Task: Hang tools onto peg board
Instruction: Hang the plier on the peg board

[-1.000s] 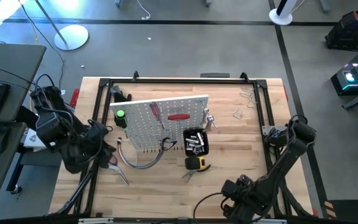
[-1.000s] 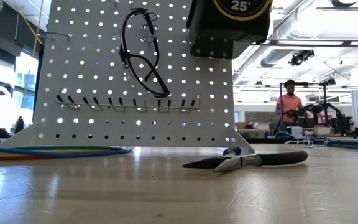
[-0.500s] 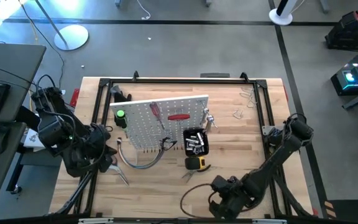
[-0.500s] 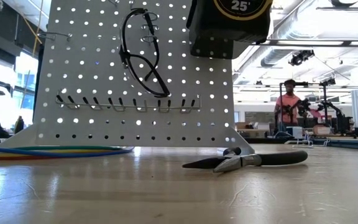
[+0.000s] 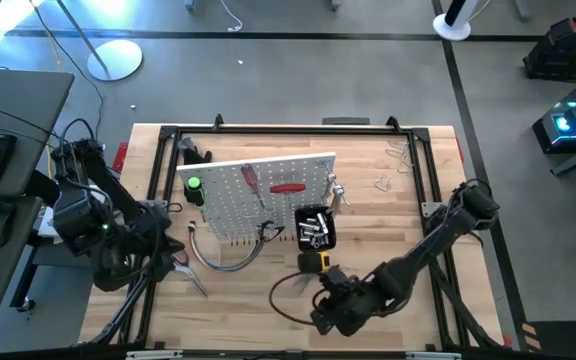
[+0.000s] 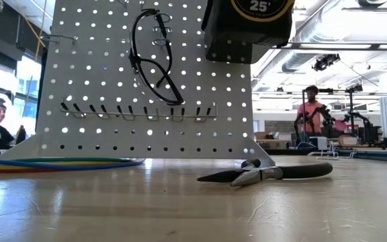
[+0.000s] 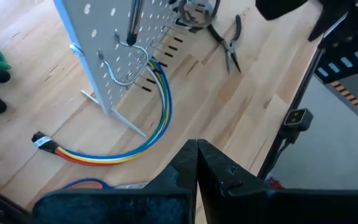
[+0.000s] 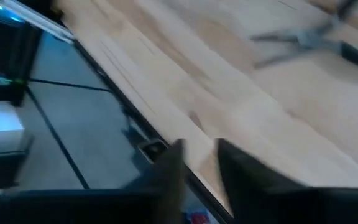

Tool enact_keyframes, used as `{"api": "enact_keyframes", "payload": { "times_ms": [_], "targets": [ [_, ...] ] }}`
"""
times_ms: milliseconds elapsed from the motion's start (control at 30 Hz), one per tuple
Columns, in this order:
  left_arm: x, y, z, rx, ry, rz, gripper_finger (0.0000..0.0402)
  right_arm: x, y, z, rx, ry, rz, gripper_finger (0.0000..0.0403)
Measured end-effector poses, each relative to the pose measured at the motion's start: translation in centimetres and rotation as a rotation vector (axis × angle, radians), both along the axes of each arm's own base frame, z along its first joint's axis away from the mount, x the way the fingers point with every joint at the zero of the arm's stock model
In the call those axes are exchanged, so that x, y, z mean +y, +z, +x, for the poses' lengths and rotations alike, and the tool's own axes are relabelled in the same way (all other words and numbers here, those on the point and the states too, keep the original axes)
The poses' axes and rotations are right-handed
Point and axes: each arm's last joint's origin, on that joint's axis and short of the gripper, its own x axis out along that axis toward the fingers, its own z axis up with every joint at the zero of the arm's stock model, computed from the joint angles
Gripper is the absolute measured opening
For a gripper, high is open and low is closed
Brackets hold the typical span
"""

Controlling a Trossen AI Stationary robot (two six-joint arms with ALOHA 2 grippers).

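a: nearest to the front edge of the table (image 5: 388, 215) is the right gripper (image 5: 320, 312). in its wrist view the two fingers (image 8: 166, 171) stand a little apart, with only a narrow gap, and nothing is between them.

b: so it holds no tool?

a: no, it holds nothing. the pliers (image 5: 303, 281) lie flat on the wood just beyond it, and in the low view (image 6: 267, 173) the open nose points away from the black handles. probably the arm is low here because the pliers are the next tool to hang.

b: and where are the pliers relative to this gripper?

a: near, but apart. the wrist view shows them ahead of the fingers (image 8: 309, 40), not touching.

b: what about the left side?

a: the left gripper (image 5: 168, 262) is pressed together and empty; the fingers (image 7: 194, 163) meet. it hangs over the left part of the table, near the curved cable bundle (image 7: 129, 143).

b: and further back?

a: the peg board (image 5: 258, 195) stands upright in the middle, so that the hooks can carry tools. the tape measure (image 5: 313, 263) hangs at its front, above the pliers. a red-handled screwdriver (image 5: 251, 180) already hangs on the board, and the small black bin (image 5: 314, 228) holds metal pieces.
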Motion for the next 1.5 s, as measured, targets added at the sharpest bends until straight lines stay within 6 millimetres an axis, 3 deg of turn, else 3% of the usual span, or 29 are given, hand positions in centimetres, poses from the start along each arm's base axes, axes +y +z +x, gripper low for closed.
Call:
{"api": "enact_keyframes", "payload": {
  "times_ms": [33,100,333,500,667,1133,1333,1500],
  "targets": [
    [0.0,0.0,0.0,-0.008,0.008,-0.004,0.0,0.1,0.3,0.1,-0.024,0.0,-0.002,0.0056],
    [-0.2,0.1,-0.1,-0.027,0.024,-0.024,0.0,0.1,1.4,0.2,-0.081,-0.004,-0.006,0.0018],
    [-0.9,0.4,0.1,-0.095,0.022,-0.087,0.0,-0.3,5.2,-3.8,-0.173,-0.102,-0.11,0.0006],
    [-1.0,0.6,0.2,-0.158,0.044,-0.072,0.0,-2.2,7.4,-7.7,-0.159,-0.189,-0.2,0.0002],
    [-1.2,0.9,0.7,-0.205,0.064,-0.117,0.0,-4.0,8.5,-9.8,-0.222,-0.221,-0.244,0.0],
    [-1.9,0.9,2.1,-0.243,0.119,-0.175,0.0,-6.3,3.9,-11.8,-0.351,-0.265,-0.109,0.0],
    [-2.8,-0.7,2.9,-0.145,0.235,-0.205,0.0,-6.3,2.7,-11.7,-0.392,-0.278,-0.088,0.0],
    [-3.2,-1.5,3.2,-0.101,0.32,-0.217,0.0,-6.6,2.5,-10.5,-0.452,-0.252,-0.071,0.0]
  ]
}}
